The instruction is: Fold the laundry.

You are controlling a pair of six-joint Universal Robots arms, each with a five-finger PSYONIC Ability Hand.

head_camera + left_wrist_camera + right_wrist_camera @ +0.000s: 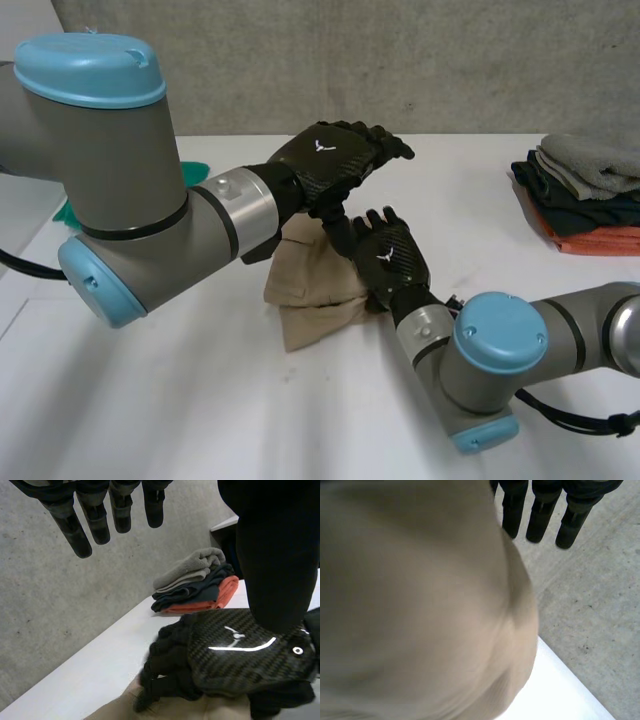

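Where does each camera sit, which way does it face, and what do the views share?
Head view: between and behind the arms, looking down at the table; both arms, left robot hand, right robot hand at the beige cloth.
Left wrist view: on that wrist, along the palm; own straight fingers, facing the right robot hand and the folded stack.
Right wrist view: along its palm; own straight fingers, beige cloth close by.
Shared: head and left wrist views both show that stack.

A white table (200,420) runs up to a grey concrete wall (450,60). At its far right side lies a stack of folded clothes (585,200) (195,587): grey on top, dark layers beneath, orange at the bottom. A green thing (196,172), partly hidden, lies at the table's left side.
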